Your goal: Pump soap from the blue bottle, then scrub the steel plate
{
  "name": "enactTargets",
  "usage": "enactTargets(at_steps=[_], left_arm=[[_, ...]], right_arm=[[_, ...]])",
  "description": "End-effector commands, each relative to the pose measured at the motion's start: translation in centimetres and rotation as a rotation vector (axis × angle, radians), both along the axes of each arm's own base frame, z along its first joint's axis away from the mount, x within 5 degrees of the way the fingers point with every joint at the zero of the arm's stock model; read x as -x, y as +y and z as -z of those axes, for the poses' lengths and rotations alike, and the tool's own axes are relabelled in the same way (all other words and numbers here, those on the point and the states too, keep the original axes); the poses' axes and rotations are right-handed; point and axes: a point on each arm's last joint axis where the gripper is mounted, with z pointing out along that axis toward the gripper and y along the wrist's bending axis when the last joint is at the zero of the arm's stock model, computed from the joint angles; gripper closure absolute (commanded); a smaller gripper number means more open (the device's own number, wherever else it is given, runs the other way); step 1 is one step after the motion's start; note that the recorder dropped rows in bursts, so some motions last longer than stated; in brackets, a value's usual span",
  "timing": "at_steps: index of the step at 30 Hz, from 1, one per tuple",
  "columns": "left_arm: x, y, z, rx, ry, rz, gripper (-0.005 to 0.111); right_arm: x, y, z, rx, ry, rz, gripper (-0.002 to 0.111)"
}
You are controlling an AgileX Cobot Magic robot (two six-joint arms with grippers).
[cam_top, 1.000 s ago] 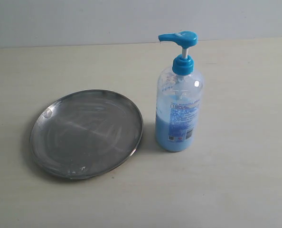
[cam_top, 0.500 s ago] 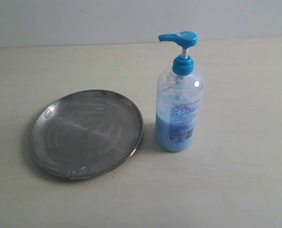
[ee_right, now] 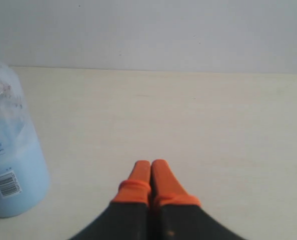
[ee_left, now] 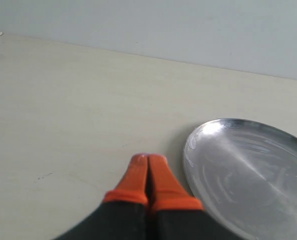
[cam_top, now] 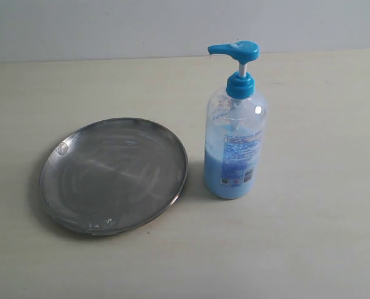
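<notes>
The blue bottle (cam_top: 235, 124) stands upright on the table, its bright blue pump head (cam_top: 235, 50) raised with the spout pointing left, light blue soap (cam_top: 225, 177) filling its lower part. To its left lies the steel plate (cam_top: 113, 175), streaky and bare. Neither arm shows in the exterior view. In the left wrist view my left gripper (ee_left: 148, 159) is shut with orange fingertips together, beside the steel plate (ee_left: 248, 170) rim and apart from it. In the right wrist view my right gripper (ee_right: 151, 164) is shut and holds nothing, with the blue bottle (ee_right: 11, 160) off to one side.
The pale wooden table (cam_top: 309, 249) runs back to a plain light wall (cam_top: 110, 25). Nothing else shows on it but a thin white stick-like thing at the upper left edge of the left wrist view.
</notes>
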Motion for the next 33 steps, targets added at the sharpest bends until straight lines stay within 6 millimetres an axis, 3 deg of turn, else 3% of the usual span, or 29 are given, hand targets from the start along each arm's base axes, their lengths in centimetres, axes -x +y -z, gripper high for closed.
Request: enactTargets(at_steps=[1,11,26,33], left_arm=[[0.0,0.0,0.0,-0.003,-0.008,-0.001,0.107],[0.0,0.0,0.0,-0.003,-0.008,-0.001,0.107],[0.0,0.0,0.0,-0.003,-0.008,-0.001,0.107],[0.0,0.0,0.0,-0.003,-0.008,-0.001,0.107]], right_arm=[[-0.4,0.0,-1.4,0.005,-0.013,0.002,0.108],[-1.7,0.2,-3.6,0.009,0.016,0.002,0.108],[-6.5,0.7,-8.1,0.018,0.092,0.001,0.108],[-8.3,1.0,-8.7,0.022,0.127,0.000,0.108]])
